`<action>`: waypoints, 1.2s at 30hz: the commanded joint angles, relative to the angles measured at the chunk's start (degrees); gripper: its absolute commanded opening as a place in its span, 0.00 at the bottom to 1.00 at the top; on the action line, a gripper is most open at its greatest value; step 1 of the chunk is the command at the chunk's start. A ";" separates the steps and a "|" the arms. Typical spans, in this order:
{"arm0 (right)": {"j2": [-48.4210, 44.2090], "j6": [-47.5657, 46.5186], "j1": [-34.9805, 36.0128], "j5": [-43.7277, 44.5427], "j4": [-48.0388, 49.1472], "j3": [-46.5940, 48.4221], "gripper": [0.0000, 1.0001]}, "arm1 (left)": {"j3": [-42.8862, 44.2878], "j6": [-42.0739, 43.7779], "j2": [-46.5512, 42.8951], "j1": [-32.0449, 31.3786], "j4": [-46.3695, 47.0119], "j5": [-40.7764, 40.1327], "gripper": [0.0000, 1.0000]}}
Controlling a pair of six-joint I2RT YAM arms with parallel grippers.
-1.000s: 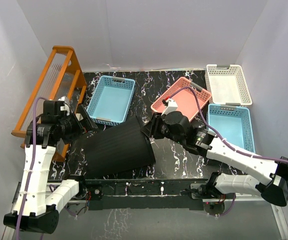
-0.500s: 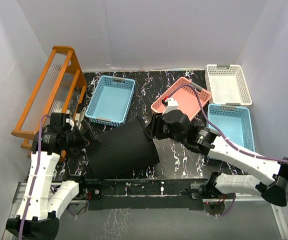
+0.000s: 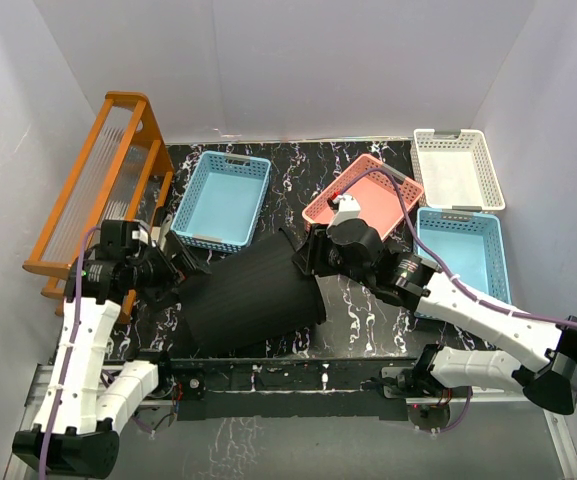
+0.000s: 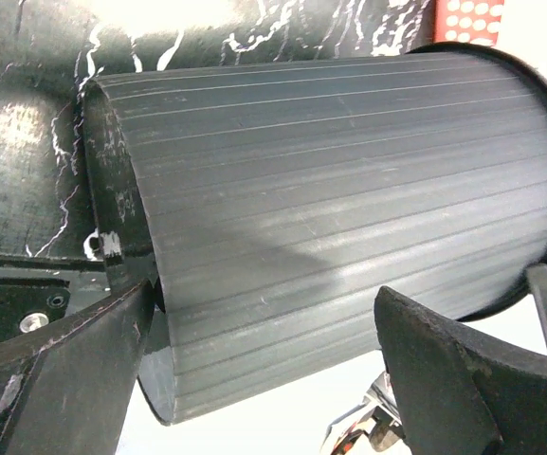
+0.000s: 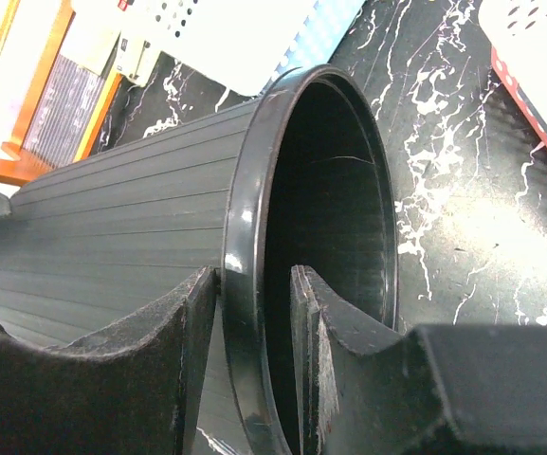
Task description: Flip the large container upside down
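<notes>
The large container, a black ribbed bucket (image 3: 253,295), lies on its side on the black marbled table (image 3: 368,315), its base toward the left and its open mouth toward the right. My right gripper (image 3: 304,258) is shut on the bucket's rim, one finger inside the mouth and one outside (image 5: 254,284). The bucket's dark inside (image 5: 335,199) shows in the right wrist view. My left gripper (image 3: 175,270) is open at the bucket's base end. In the left wrist view its wide-spread fingers (image 4: 74,370) frame the bucket's ribbed side (image 4: 330,190); I cannot tell whether they touch it.
An orange rack (image 3: 108,180) stands at the left edge. A blue basket (image 3: 223,200) sits behind the bucket. A pink basket (image 3: 363,195), a white basket (image 3: 458,170) and a second blue basket (image 3: 463,255) stand at the right.
The left gripper has moved down and in toward the bucket's base. The bucket has shifted a little to the right, and its mouth end with my right gripper has moved slightly away.
</notes>
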 commanded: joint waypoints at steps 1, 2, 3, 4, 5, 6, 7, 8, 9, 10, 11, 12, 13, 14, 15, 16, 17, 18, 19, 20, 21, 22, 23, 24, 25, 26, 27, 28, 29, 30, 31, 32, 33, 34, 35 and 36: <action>1.87 -0.94 -0.12 0.55 -6.13 -2.61 0.34 | 7.28 -0.64 0.80 -0.04 -0.79 6.19 0.99; 1.74 -0.55 -0.12 0.33 -5.59 -3.14 0.34 | 8.45 -0.29 0.99 -0.04 -0.44 6.73 0.99; 1.49 -0.21 -0.10 -0.22 -4.94 -3.89 0.34 | 9.29 -0.02 1.13 -0.04 0.02 7.52 0.99; 1.31 0.14 -0.19 -0.82 -4.20 -4.52 0.34 | 10.63 0.46 1.60 -0.04 0.42 8.17 0.99; 1.06 0.57 -0.25 -1.23 -3.73 -5.04 0.34 | 11.73 0.89 2.09 -0.04 0.63 8.71 0.99; 0.92 0.94 -0.32 -1.52 -3.32 -5.47 0.34 | 12.63 1.20 2.65 -0.04 0.71 9.41 0.99; 0.79 1.13 -0.36 -1.84 -2.94 -5.86 0.34 | 13.58 1.55 3.16 -0.04 0.97 10.22 0.99; 0.74 1.39 -0.44 -2.02 -2.78 -6.09 0.34 | 14.45 1.68 3.67 -0.05 1.45 10.97 0.99; 0.77 1.62 -0.53 -2.17 -2.74 -6.20 0.34 | 15.19 1.81 3.97 -0.04 1.84 11.83 0.99; 0.64 1.98 -0.61 -2.27 -2.74 -6.21 0.34 | 16.01 1.95 4.31 -0.04 2.61 12.86 0.99; 0.39 2.61 -0.62 -2.70 -2.57 -6.46 0.34 | 16.59 2.23 4.52 -0.04 3.23 13.70 0.98; -0.10 3.20 -0.67 -3.38 -1.63 -7.04 0.34 | 17.20 2.78 4.77 -0.04 3.64 14.55 0.99; -0.71 3.65 -0.63 -4.23 -0.39 -8.14 0.34 | 17.80 3.41 5.12 -0.04 3.92 15.16 0.99; -1.39 4.30 -0.64 -4.87 0.69 -9.15 0.34 | 18.12 3.83 5.51 -0.04 4.27 15.90 0.99; -2.14 4.91 -0.63 -5.41 1.79 -9.94 0.34 | 17.94 3.92 5.83 -0.04 5.05 17.08 0.99; -2.77 5.33 -0.63 -5.80 2.57 -10.59 0.34 | 17.46 3.65 6.02 -0.01 5.93 18.74 0.99; -3.15 5.72 -0.63 -5.91 2.89 -10.83 0.34 | 17.12 3.44 6.13 -0.03 6.42 19.48 0.99; -3.26 5.90 -0.75 -5.72 2.73 -10.82 0.34 | 17.32 3.46 6.32 -0.04 6.00 18.99 0.99; -3.12 6.17 -0.73 -5.25 2.27 -10.68 0.34 | 18.12 4.04 6.58 -0.06 4.64 17.17 0.99; -2.99 6.27 -0.74 -4.82 1.80 -10.51 0.34 | 19.56 5.23 6.92 -0.04 2.15 14.23 0.98; -2.91 6.36 -0.79 -4.48 1.32 -10.32 0.34 | 20.99 6.43 7.49 -0.04 -0.46 10.65 0.99; -2.88 6.40 -0.72 -4.05 1.01 -10.20 0.35 | 21.97 7.53 8.26 -0.04 -3.48 7.08 0.99; -2.93 6.34 -0.74 -3.81 0.82 -10.13 0.37 | 21.92 8.29 8.79 -0.04 -5.98 3.98 0.99; -3.03 6.16 -0.79 -3.26 0.42 -9.78 0.38 | 21.07 8.62 9.13 -0.04 -7.54 1.70 0.99; -3.07 5.77 -0.78 -2.67 -0.14 -9.32 0.40 | 19.68 8.63 9.07 -0.04 -8.37 0.33 0.99; -3.08 5.28 -0.77 -2.09 -0.79 -8.72 0.42 | 18.22 8.52 8.84 -0.04 -8.53 -0.41 0.99; -3.16 4.56 -0.73 -1.13 -1.66 -7.91 0.44 | 17.13 8.02 8.27 -0.04 -8.36 -1.10 0.99; -3.19 3.89 -0.79 -0.35 -2.81 -7.03 0.45 | 15.98 7.55 7.72 -0.04 -7.97 -1.65 0.99; -3.25 3.08 -0.82 0.66 -3.97 -6.02 0.46 | 15.00 7.08 7.01 -0.06 -7.61 -2.08 0.99; -3.32 2.12 -0.75 1.46 -5.06 -5.06 0.48 | 14.02 6.62 6.44 -0.03 -7.16 -2.68 0.99; -3.39 1.31 -0.74 2.22 -5.96 -4.13 0.50 | 13.09 6.12 5.89 -0.04 -6.73 -3.06 0.99; -3.33 0.07 -0.72 2.71 -6.70 -3.14 0.51 | 12.32 5.74 5.36 -0.04 -6.44 -3.56 0.99; -3.11 -0.84 -0.71 3.15 -7.79 -2.10 0.51 | 11.62 5.46 5.01 -0.04 -6.14 -3.97 0.99; -2.85 -1.90 -0.75 3.54 -8.94 -0.83 0.51 | 11.06 5.37 4.76 -0.04 -5.91 -4.25 0.99; -2.46 -3.19 -0.83 3.73 -9.61 0.14 0.50 | 10.57 5.35 4.45 -0.08 -5.73 -4.57 0.99; -1.98 -4.10 -0.73 4.24 -10.65 0.96 0.49 | 10.06 5.34 4.18 -0.04 -5.49 -4.84 0.99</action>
